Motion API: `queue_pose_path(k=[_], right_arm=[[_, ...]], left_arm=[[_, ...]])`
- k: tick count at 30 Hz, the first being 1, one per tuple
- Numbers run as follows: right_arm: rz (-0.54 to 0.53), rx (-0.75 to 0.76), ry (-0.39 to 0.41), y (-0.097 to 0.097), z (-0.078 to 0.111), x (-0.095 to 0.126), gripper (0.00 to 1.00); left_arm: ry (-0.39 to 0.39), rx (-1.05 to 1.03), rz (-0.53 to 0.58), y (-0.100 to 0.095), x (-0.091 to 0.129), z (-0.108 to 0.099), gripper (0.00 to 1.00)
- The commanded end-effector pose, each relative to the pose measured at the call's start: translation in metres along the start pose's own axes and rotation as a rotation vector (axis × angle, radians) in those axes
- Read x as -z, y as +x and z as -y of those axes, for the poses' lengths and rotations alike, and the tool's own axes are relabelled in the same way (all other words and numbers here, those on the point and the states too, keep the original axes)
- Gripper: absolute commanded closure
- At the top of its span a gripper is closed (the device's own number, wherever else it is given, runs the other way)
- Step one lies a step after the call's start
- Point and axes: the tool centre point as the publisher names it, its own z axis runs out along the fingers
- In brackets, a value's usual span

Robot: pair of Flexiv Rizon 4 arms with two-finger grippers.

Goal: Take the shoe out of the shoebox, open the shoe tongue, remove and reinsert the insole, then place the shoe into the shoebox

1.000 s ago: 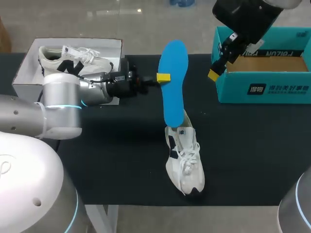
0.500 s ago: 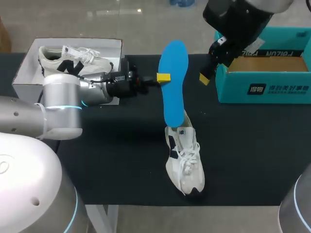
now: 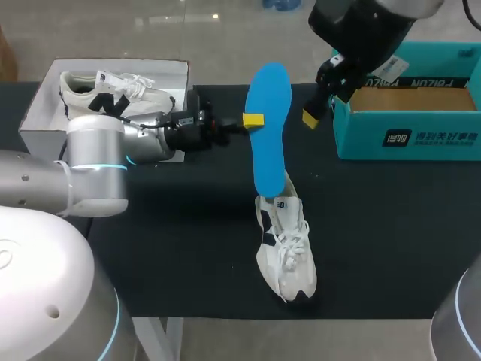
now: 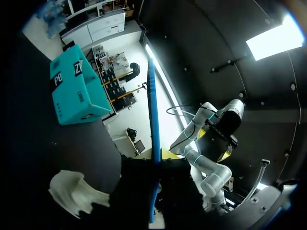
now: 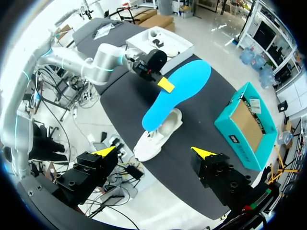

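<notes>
A blue insole (image 3: 269, 128) stands tilted, its lower end at the opening of the white shoe (image 3: 285, 252) on the black table. My left gripper (image 3: 252, 119) is shut on the insole's edge near its upper half. In the left wrist view the insole (image 4: 153, 120) runs edge-on out of that gripper (image 4: 156, 165), with the shoe (image 4: 74, 194) below. My right gripper (image 3: 325, 89) hangs high, open and empty, between the insole and the teal shoebox (image 3: 409, 105). From the right gripper (image 5: 155, 152) I look down on the insole (image 5: 177, 93), the shoe (image 5: 158, 134) and the shoebox (image 5: 247, 124).
A white box (image 3: 41, 101) at the back left holds a second white shoe (image 3: 113, 92); it also shows as the white box (image 5: 180, 50) in the right wrist view. My left arm stretches across the table in front of it.
My right arm has swung left, from over the teal shoebox's corner towards the insole. The left arm, insole and shoe have kept still.
</notes>
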Motion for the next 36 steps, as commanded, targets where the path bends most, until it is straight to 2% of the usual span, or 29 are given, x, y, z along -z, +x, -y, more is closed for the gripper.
queue_pose_path(k=[1,12,14,17,21,24,26,29,36], right_arm=[[-0.001,-0.001,-0.003,-0.001,0.001,-0.001,0.00],[-0.001,-0.001,-0.003,-0.001,0.001,-0.001,0.00],[-0.001,-0.001,-0.003,-0.001,0.001,-0.001,0.00],[-0.001,-0.001,-0.003,-0.001,0.001,-0.001,0.00],[-0.001,-0.001,-0.003,-0.001,0.001,-0.001,0.00],[-0.001,-0.001,-0.003,-0.001,0.001,-0.001,0.00],[-0.001,-0.001,-0.003,-0.001,0.001,-0.001,0.00],[-0.001,-0.001,-0.003,-0.001,0.001,-0.001,0.00],[-0.001,-0.001,-0.003,-0.001,0.001,-0.001,0.00]], left_arm=[[-0.001,0.000,0.001,0.000,0.000,0.000,1.00],[-0.001,0.000,0.001,0.000,0.000,0.000,1.00],[-0.048,-0.174,-0.048,0.012,-0.007,0.004,1.00],[-0.107,-0.332,-0.062,0.028,-0.008,0.006,1.00],[-0.186,-0.526,0.028,0.036,0.002,0.007,1.00],[-0.164,-0.627,0.030,0.036,0.015,0.006,1.00],[-0.187,-0.701,0.030,0.036,0.021,0.003,1.00],[-0.176,-0.778,0.015,0.037,0.027,0.001,1.00],[-0.204,-1.017,0.042,0.045,0.021,0.000,1.00]])
